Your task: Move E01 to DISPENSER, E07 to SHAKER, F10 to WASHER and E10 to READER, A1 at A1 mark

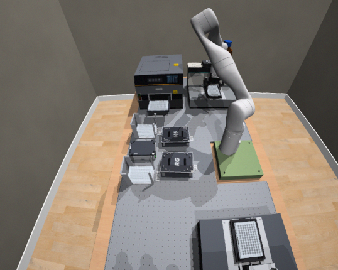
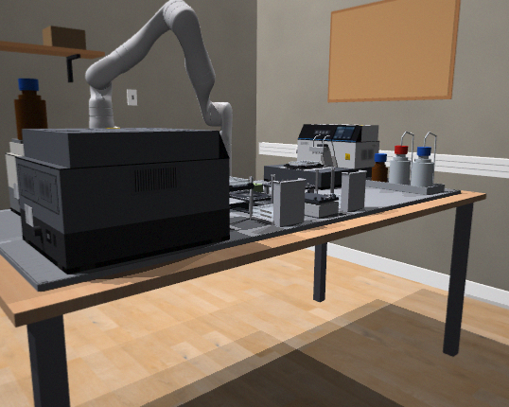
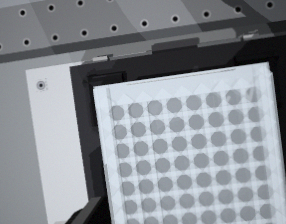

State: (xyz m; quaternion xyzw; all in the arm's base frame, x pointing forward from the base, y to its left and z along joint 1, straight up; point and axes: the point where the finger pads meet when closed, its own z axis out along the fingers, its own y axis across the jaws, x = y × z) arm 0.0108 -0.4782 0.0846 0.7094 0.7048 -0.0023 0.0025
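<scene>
In the wrist view, a white base panel (image 3: 48, 135) lies at 9 o'clock. Next comes the black nest frame (image 3: 80, 130), then the 96-well plate (image 3: 194, 150), filling the view from the centre toward 3 and 6 o'clock. The claw (image 1: 213, 82) is spread to its widest and grips nothing, with one dark fingertip (image 3: 86, 214) showing at 7 o'clock. The plate sits below it, apart, skewed and off-centre toward 3 o'clock. Descending like this, a finger could strike the rim or frame, or close crookedly and tip the plate. On the counter, the plate rests at 11 o'clock from the arm's green base plate (image 1: 256, 169); its label is unreadable.
</scene>
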